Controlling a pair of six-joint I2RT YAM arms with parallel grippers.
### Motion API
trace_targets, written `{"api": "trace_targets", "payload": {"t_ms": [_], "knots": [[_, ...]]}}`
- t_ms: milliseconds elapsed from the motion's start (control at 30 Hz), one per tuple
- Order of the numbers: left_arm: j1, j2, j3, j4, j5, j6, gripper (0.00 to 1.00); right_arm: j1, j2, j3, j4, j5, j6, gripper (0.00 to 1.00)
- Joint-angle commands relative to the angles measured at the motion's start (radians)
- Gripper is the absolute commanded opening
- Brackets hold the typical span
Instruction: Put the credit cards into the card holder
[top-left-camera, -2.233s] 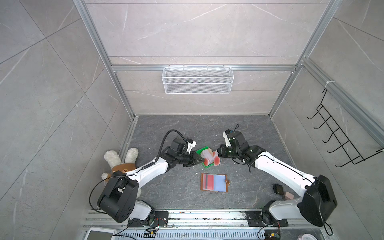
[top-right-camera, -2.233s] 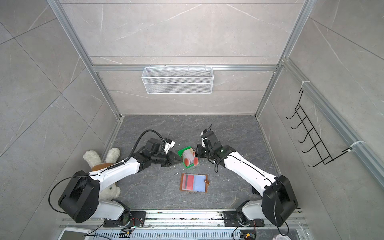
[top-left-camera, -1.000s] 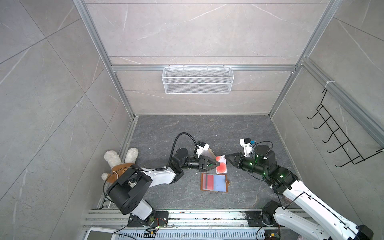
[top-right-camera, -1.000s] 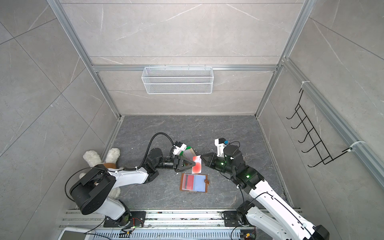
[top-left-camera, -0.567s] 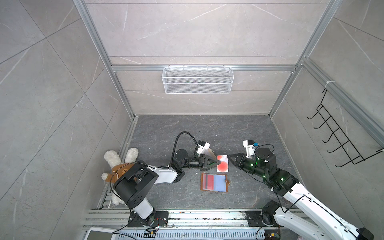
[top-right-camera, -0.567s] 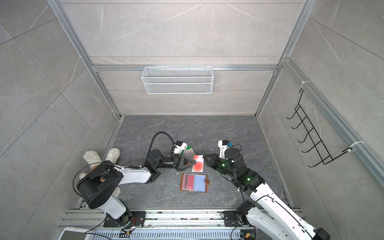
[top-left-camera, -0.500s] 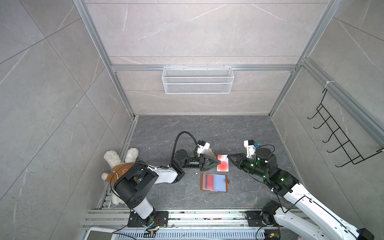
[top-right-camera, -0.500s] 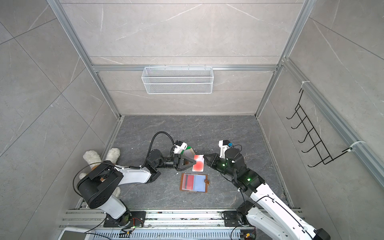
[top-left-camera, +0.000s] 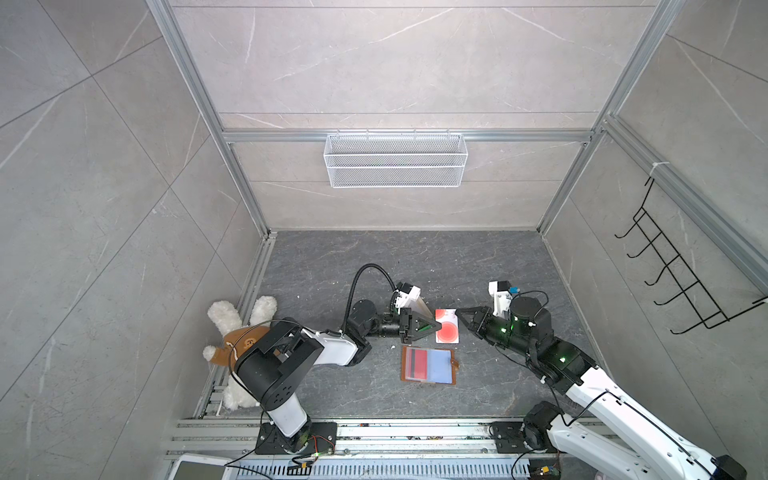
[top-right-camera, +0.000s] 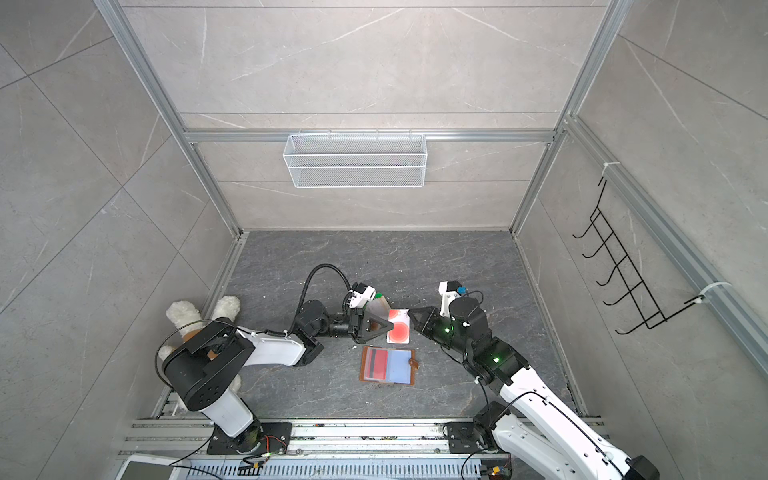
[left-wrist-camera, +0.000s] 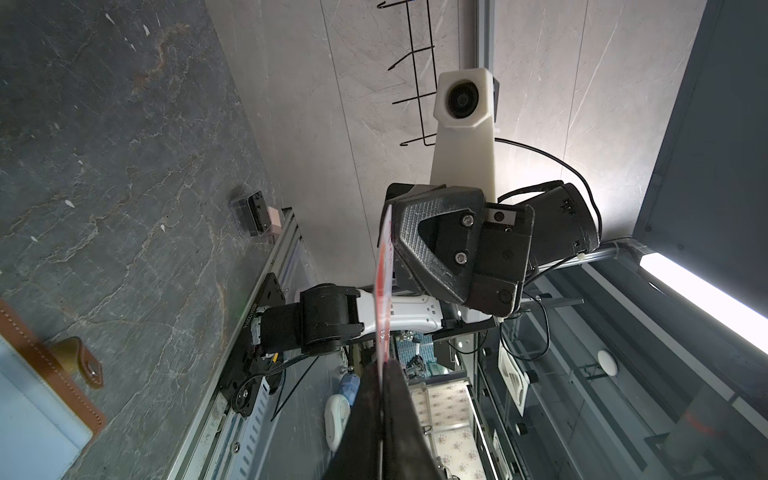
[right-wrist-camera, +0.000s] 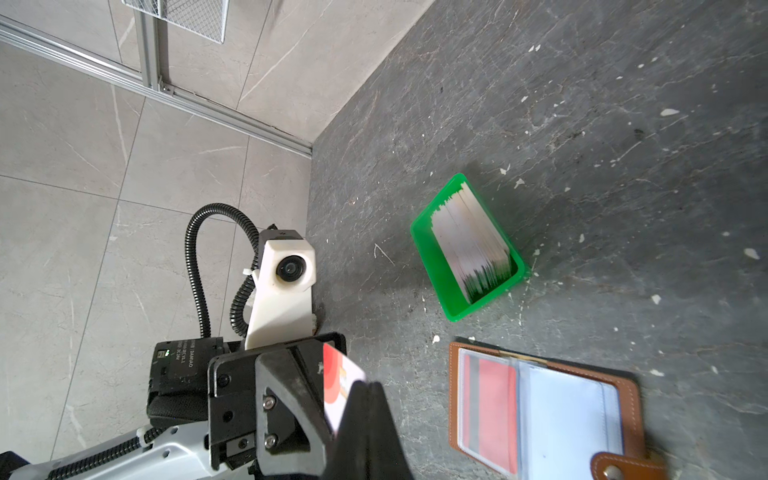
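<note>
Nearest the robot's bases, the tan-brown leather card holder (top-left-camera: 429, 365) lies open and flat on the dark stone floor with its clear bluish sleeves facing up. One red card with a dark stripe (right-wrist-camera: 492, 399) already sits in its left sleeve. Just beyond it, and clear of the floor, a single whitish-pink card with a red-orange round blot (top-left-camera: 447, 326) is held between the two arms. A second ago the jaws of the left gripper (top-left-camera: 437, 327) stood a little apart around the card's edge; they have now pinched fully together on it. The right gripper (top-left-camera: 458, 312) is clamped on the opposite edge as before, so both tools now grip the one card. This looks like a handover or re-grip. One side can probably let go now, and the other can angle the card toward a free sleeve. Farther back, behind the left gripper, the small green plastic tray (right-wrist-camera: 484, 302) holds the remaining stack of cards (right-wrist-camera: 469, 245) standing on edge, so most of the task seems to lie ahead.
</note>
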Motion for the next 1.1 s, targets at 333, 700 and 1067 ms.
{"api": "trace_targets", "payload": {"t_ms": [333,700,1067], "knots": [[0.035,-0.009,-0.038,-0.103,-0.007,0.111,0.02,0.005,-0.047,-0.083,-0.034,0.049,-0.036,0.23],[0.053,-0.099,-0.087,-0.437,0.002,0.315,0.02,0.176,-0.044,-0.171,-0.179,0.206,-0.043,0.23],[0.055,-0.203,-0.078,-0.774,-0.033,0.516,0.02,0.324,0.176,-0.183,-0.208,0.294,-0.011,0.16]]}}
